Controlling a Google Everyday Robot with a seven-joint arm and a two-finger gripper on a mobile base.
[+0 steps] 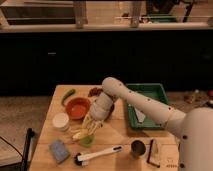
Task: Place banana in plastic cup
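No words, labels or numbers can be read on anything here. The gripper [86, 131] hangs low over the table [113, 138], and nothing near it has writing to read: not the cup [87, 140] just under it, nor the banana [81, 133] by it.

Gripper [86, 131] with banana [80, 134] over plastic cup [87, 140]
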